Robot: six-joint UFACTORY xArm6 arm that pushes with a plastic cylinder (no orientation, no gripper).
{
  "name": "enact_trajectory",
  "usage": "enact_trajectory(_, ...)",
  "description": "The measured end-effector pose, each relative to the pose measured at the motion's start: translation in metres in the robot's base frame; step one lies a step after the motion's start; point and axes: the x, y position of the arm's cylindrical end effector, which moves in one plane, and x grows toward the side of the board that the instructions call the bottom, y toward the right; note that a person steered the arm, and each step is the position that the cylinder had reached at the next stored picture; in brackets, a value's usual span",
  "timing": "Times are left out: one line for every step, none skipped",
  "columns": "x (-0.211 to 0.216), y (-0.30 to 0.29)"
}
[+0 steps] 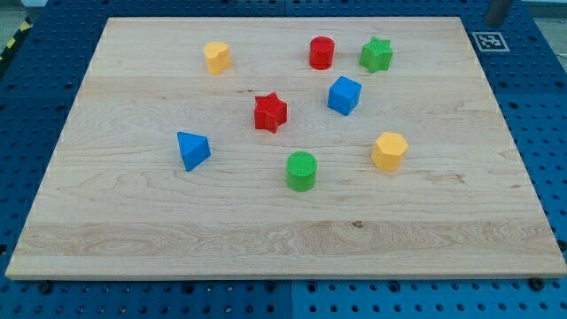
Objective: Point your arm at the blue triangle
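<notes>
The blue triangle (192, 149) lies on the wooden board (283, 239), left of centre. My tip (497, 23) shows at the view's top right corner, just off the board's far right corner and far from the blue triangle. The blocks nearest the triangle are the red star (270, 112) to its upper right and the green cylinder (301, 170) to its right.
A yellow block (216, 57) sits at the upper left. A red cylinder (321, 52) and a green star (376, 55) stand near the top. A blue cube (344, 95) and a yellow hexagon (389, 151) lie at the right. A marker tag (490, 41) is beside my tip.
</notes>
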Motion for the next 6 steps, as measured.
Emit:
enact_trajectory(0.0004,0.0000)
enact_trajectory(0.0004,0.0000)
enact_trajectory(0.0079,0.0000)
enact_trajectory(0.0100,0.0004)
enact_trajectory(0.0086,0.0004)
enact_trajectory(0.0053,0.0004)
